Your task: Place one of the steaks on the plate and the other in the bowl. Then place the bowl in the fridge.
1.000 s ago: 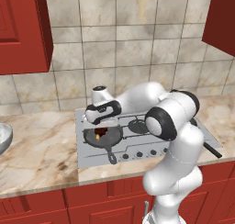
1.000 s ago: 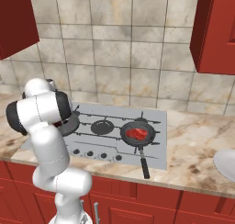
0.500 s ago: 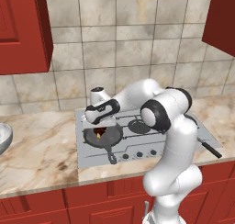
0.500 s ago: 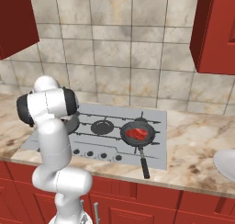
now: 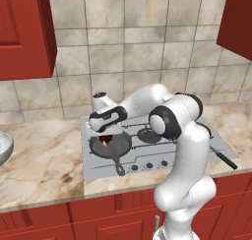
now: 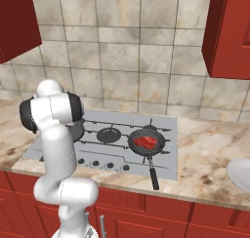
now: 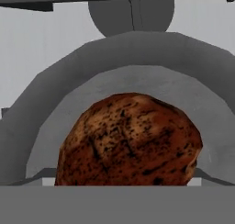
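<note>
The claw is hanging low over a steak in the skillet; its jaw width cannot be told. The arm's elbow is now sitting farther forward than a second earlier.

Flanking base views — shared stovetop
</note>
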You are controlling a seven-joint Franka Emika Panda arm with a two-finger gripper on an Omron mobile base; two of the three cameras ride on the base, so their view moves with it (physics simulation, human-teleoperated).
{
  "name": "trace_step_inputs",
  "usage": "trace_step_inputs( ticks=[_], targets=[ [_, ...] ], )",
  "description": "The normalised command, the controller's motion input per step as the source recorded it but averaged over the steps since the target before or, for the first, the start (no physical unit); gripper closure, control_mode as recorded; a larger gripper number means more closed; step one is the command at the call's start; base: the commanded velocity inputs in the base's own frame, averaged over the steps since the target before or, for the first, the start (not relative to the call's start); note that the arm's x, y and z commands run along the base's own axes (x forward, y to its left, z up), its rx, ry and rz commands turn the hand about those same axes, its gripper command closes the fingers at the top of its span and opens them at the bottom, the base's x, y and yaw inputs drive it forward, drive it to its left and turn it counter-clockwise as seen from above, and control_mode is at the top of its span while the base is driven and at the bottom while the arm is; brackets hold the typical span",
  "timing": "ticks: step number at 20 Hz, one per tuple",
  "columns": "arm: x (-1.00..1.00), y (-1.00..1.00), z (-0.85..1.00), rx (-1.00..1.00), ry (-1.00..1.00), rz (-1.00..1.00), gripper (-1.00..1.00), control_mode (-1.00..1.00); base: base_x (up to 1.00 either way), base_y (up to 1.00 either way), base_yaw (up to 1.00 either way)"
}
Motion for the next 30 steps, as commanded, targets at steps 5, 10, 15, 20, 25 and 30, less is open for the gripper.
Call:
trace_step_inputs(
  ticks=[5, 10, 15, 20, 25, 30],
  targets=[
    [-0.29, -0.11, 0.6, 0.04, -0.24, -0.16, 1.0, -1.0, 0.0, 0.0, 0.0],
    [-0.29, -0.51, 0.59, 0.0, 0.0, -0.3, 1.0, -1.0, 0.0, 0.0, 0.0],
    [-0.34, -0.84, 0.45, 0.06, -0.03, -0.44, 1.0, -1.0, 0.0, 0.0, 0.0],
    [-0.3, -0.91, 0.27, 0.04, -0.13, -0.42, 1.0, -1.0, 0.0, 0.0, 0.0],
    [-0.16, -0.85, 0.1, 0.0, -0.12, -0.49, 1.0, -1.0, 0.0, 0.0, 0.0],
    [-0.09, -0.81, 0.1, 0.0, -0.04, -0.56, 1.0, -1.0, 0.0, 0.0, 0.0]
  ],
)
